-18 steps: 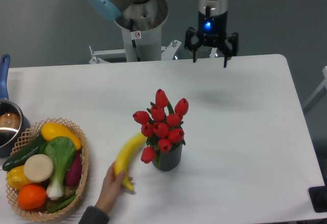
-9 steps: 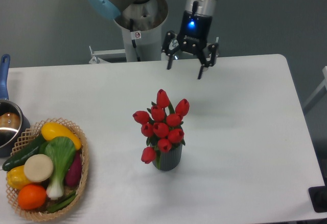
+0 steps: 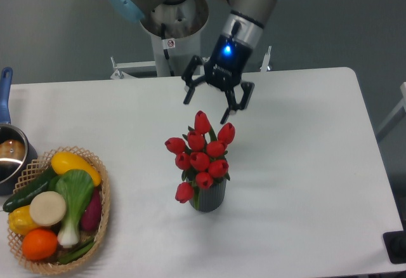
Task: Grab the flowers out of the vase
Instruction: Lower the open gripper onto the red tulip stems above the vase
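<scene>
The flowers (image 3: pixel 202 156), a bunch of red closed tulip buds with green stems, stand upright in the vase (image 3: pixel 210 197), a small dark ribbed cylinder near the middle of the white table. My gripper (image 3: pixel 206 108) is open and empty. It hangs tilted just above and behind the top buds, its fingers spread to either side of the highest bud, not touching the bunch.
A wicker basket (image 3: pixel 101 214) with vegetables and fruit sits at the front left. A blue-handled metal pot (image 3: pixel 9 154) is at the left edge. The robot base (image 3: pixel 172 24) stands behind the table's far edge.
The gripper has swung left and down from the far table edge to just above the flowers. The hand and banana seen a second ago are gone.
</scene>
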### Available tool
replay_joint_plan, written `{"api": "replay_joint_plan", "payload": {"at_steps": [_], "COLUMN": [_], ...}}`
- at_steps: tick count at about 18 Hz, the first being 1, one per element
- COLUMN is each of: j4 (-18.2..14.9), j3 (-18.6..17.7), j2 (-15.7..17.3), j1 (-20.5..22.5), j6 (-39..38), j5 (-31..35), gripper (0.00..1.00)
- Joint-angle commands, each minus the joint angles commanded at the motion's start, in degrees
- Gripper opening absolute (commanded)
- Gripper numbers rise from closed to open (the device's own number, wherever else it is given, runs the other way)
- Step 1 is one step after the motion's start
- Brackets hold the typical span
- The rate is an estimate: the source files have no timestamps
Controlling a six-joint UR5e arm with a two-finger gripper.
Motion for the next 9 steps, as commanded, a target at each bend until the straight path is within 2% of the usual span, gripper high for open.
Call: {"api": "replay_joint_plan", "payload": {"at_steps": [2,5,9], "j4": [0.17,0.35,0.35], "j3": [0.26,2.89,4.57], "j2": [-0.87,-4.56,-6.06], "j1": [-0.35,-1.23,-1.40], "j6": [0.00,0.09,0.00], "j5": [-0.09,-0.09,-0.17], "gripper": [1.00,1.00,1.00]}}
